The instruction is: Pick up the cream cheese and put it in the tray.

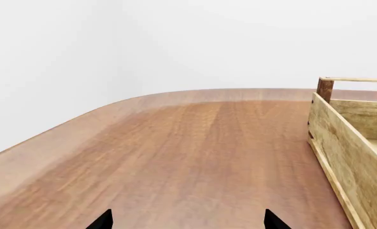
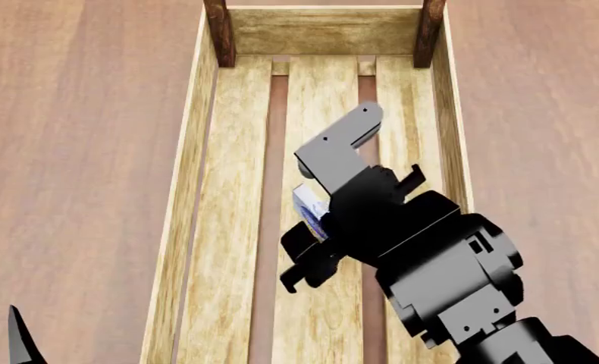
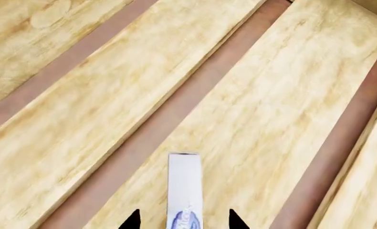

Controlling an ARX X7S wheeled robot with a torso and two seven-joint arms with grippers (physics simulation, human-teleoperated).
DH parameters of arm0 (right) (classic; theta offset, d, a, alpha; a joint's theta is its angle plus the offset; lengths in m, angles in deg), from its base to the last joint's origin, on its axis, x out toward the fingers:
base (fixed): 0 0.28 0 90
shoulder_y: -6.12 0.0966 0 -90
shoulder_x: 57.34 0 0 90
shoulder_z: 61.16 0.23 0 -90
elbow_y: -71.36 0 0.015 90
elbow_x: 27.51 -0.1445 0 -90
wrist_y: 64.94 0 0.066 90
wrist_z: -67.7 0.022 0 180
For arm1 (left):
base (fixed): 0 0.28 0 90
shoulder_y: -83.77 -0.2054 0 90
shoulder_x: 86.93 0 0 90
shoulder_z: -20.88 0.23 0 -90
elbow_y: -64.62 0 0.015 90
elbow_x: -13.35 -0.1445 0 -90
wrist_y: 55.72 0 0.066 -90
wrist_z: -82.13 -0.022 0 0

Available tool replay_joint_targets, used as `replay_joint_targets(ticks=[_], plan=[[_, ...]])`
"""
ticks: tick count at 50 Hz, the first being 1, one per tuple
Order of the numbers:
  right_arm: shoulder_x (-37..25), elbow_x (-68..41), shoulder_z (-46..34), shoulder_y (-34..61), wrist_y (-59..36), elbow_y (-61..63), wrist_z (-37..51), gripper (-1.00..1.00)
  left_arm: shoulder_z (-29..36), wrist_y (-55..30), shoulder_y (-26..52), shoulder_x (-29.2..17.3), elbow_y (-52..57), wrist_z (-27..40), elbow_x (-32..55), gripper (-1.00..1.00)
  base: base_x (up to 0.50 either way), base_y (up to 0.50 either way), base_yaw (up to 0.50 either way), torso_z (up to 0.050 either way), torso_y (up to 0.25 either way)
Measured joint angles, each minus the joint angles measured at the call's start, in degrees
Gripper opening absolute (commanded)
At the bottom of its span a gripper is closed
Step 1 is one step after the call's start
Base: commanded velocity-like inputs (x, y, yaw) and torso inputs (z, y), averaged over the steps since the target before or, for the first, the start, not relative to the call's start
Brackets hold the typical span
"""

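Place step: R gripper (image 2: 315,227) opening around small flat white blue-logo cream cheese (image 2: 310,206), edge-on atop centre slat of long light-wood slatted tray (image 2: 193,174). Next: open fully, withdraw. L gripper (image 1: 187,220) spread, idle, tray at 3 o'clock.

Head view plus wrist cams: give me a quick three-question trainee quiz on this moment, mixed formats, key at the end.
1. True or false: the right claw is over the slatted floor of the tray.
2. What is between the right claw's fingers? A) a can B) the cream cheese C) nothing
3. Fill in: in the left wrist view, the left claw is over the bare ____ beside the tray.

Key: 1 true. 2 B. 3 table.
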State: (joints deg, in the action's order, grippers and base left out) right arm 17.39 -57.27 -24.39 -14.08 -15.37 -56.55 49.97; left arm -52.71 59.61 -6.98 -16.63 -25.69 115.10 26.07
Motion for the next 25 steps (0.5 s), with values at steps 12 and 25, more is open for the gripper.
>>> replay_joint_targets(ticks=[12,25], plan=[[1.04,0.56,-1.24,-0.06,0.53,-2.06,0.36,1.00,0.08,0.17,0.04,-0.04,-0.14,0.09,0.00,1.00,0.00,0.00,0.00,-0.001,-0.002],[1.03,0.38,-1.26,-0.06,0.21,-1.79,0.78,1.00,0.21,0.28,0.09,-0.06,-0.27,0.23,-0.12,1.00,0.00,0.00,0.00,-0.002,-0.003]])
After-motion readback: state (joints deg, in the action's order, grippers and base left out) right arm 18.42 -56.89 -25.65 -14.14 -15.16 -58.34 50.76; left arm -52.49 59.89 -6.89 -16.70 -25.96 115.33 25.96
